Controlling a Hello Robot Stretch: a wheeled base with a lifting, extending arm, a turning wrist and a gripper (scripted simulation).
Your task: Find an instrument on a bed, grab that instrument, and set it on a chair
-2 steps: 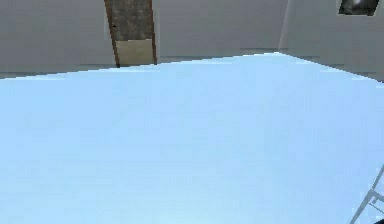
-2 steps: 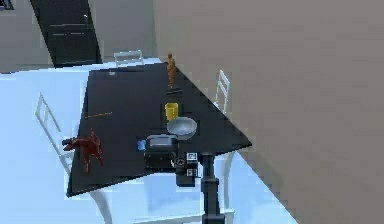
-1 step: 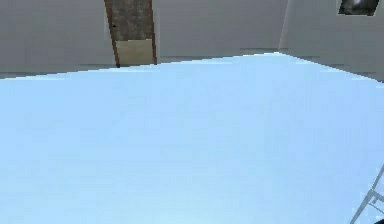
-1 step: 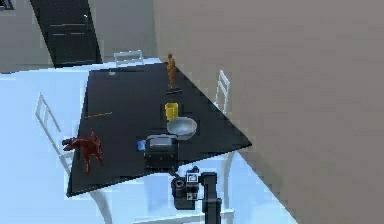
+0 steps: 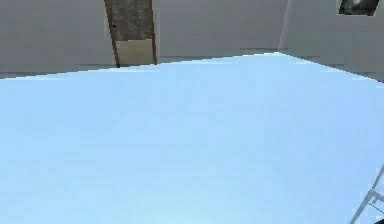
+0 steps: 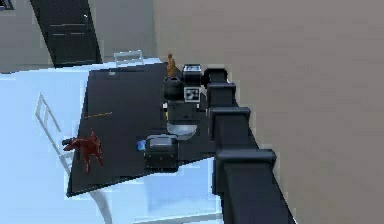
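Where the tool stands: tool (image 6: 173, 90) at the end of the arm (image 6: 240, 170), over a dark table (image 6: 120, 110) on the pale-blue floor (image 5: 190, 140).
Hold: cannot tell whether it grips anything, since things lie on the table right behind it.
Instrument: probably the small brown shape (image 6: 170, 65) just beyond the tool; whether they touch is unclear.
Nearby: grey round thing (image 6: 183, 128) and dark box (image 6: 160, 152) back along the arm; red thing (image 6: 86, 150) well off sideways.
Progress: no bed in view, arm out over the table; grab unconfirmed; carrying to a chair, perhaps the white frame (image 6: 126, 57) farther out, is left.
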